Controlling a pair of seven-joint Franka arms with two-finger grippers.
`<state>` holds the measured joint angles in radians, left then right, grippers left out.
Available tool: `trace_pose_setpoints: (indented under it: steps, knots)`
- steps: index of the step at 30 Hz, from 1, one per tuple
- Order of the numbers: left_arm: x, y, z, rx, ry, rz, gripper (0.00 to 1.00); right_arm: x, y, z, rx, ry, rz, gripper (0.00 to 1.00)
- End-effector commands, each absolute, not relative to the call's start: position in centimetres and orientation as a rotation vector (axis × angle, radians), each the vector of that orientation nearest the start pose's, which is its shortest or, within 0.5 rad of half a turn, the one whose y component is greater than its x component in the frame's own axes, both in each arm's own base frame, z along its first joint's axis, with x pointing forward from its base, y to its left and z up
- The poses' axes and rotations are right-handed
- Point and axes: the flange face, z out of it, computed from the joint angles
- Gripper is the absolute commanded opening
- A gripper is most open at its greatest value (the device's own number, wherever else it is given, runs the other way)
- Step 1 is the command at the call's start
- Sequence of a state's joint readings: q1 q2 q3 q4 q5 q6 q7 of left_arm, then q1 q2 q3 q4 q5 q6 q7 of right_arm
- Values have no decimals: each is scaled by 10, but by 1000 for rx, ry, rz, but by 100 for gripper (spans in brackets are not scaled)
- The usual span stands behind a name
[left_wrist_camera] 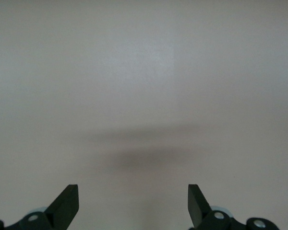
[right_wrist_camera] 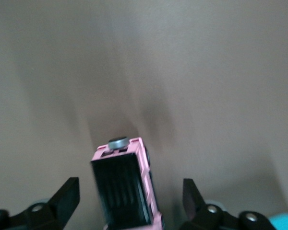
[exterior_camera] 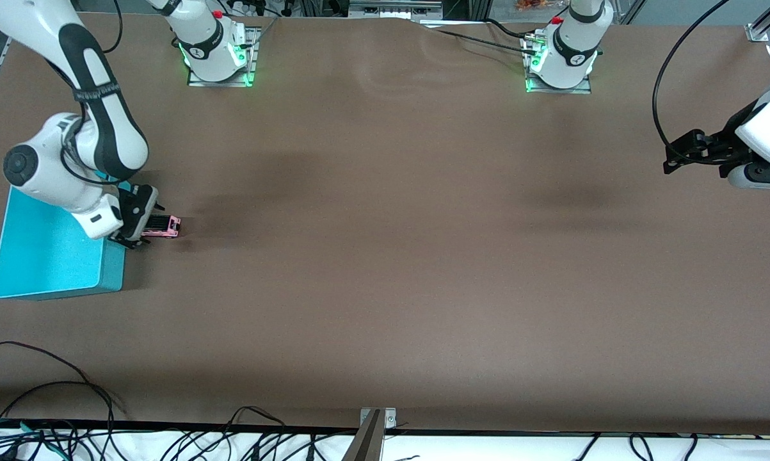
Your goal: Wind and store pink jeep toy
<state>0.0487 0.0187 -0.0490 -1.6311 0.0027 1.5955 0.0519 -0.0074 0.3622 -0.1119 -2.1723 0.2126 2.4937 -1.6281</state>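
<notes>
The pink jeep toy, tiny and boxy with a black roof, sits on the brown table beside the turquoise bin at the right arm's end. My right gripper is still above it, coming down. In the right wrist view the jeep stands between the two black fingers with a gap on each side, so the gripper is open and not gripping. My left gripper waits in the air over the left arm's end of the table, and its wrist view shows it open over bare table.
The turquoise bin lies partly under the right arm's wrist, and a corner of it shows in the right wrist view. Cables run along the table edge nearest the front camera, beside a metal bracket.
</notes>
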Motion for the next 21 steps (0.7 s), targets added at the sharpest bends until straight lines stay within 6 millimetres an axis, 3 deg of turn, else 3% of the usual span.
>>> trace_pose_setpoints:
  steps: [1, 3, 5, 9, 12, 21]
  knots:
    - [554, -1, 592, -3155, 62, 104, 100, 566, -68, 208, -2337, -1954, -108, 90]
    - [554, -1, 592, -3155, 65, 106, 100, 566, -68, 207, -2333, -1957, -107, 88]
    - [554, -1, 593, -3155, 62, 104, 100, 565, -68, 205, -2333, -1953, -104, 79]
    - [554, 1, 594, -3155, 55, 101, 100, 565, -68, 209, -2337, -1943, -105, 22]
    - [555, 1, 595, -3154, 57, 94, 100, 566, -67, 223, -2360, -1935, -132, 0]
    - [557, 8, 591, -3155, 50, 106, 100, 579, -64, 261, -2356, -1964, -194, 0]
